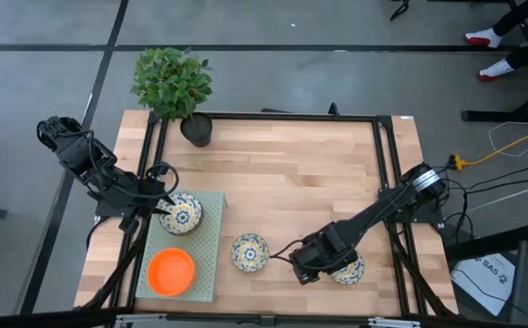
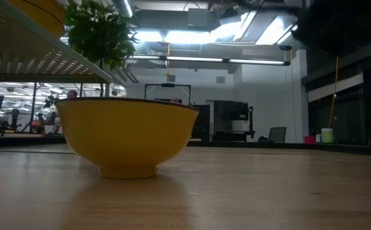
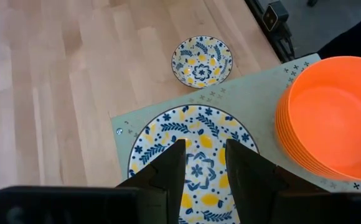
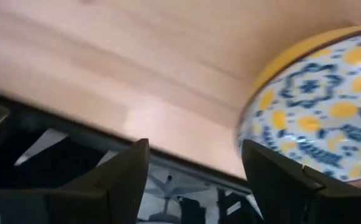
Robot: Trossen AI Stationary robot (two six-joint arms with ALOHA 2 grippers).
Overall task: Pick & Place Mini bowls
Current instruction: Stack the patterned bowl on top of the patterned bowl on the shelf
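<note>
On the grey-green perforated shelf [image 1: 211,228] sits a blue-and-yellow floral mini bowl [image 3: 168,134], with a stack of orange mini bowls [image 1: 171,271] beside it. My left gripper [image 3: 204,155] hovers open well above the floral bowl's inside. A second floral bowl [image 1: 249,252] rests on the wooden table; in the low view its outside [image 2: 128,137] shows yellow. My right gripper [image 4: 196,162] is open and low over the table's near right part. A third floral bowl [image 4: 317,106] lies just to one side of its fingers, half hidden under the gripper in the high view [image 1: 350,271].
A black pot with a green plant [image 1: 196,128] stands at the table's far edge. A black frame [image 1: 387,164] runs around the tabletop. The wood between the shelf and the right arm, toward the far edge, is bare.
</note>
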